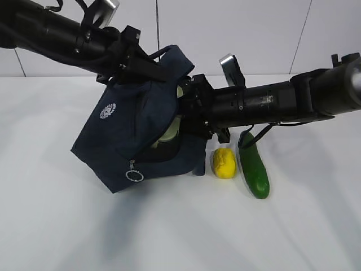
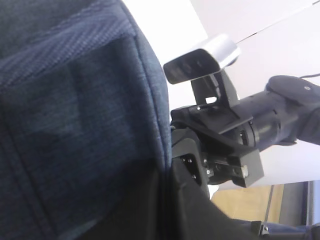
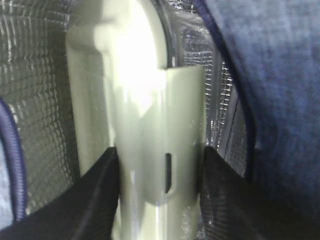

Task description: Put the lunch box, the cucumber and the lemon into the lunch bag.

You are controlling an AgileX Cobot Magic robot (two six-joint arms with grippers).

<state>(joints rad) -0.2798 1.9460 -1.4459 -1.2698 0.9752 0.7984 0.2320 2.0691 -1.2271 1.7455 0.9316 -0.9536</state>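
There, near the middle of the white desk [image 1: 67, 226], the bag [image 1: 121, 135] hung tilted, its mouth turned toward the right edge and its lower corner resting on the surface. The left hand [image 1: 148, 66] had closed on the fabric at the bag's top and held it up; the silver zip ring [image 1: 135, 175] dangled near the bottom corner. The right hand [image 1: 189, 110] reached into the opening, its two dark fingers [image 3: 97, 200] clamped on either side of the box [image 3: 145, 125], gripping the pale green lid by its clip flap. The box stood on edge inside the bag, against the silvery quilted lining [image 3: 40, 115]. Just to the right of the bag, the lemon [image 1: 224, 162] lay on the desk, with the cucumber [image 1: 255, 169] just beside it, toward the right edge, under the right arm.
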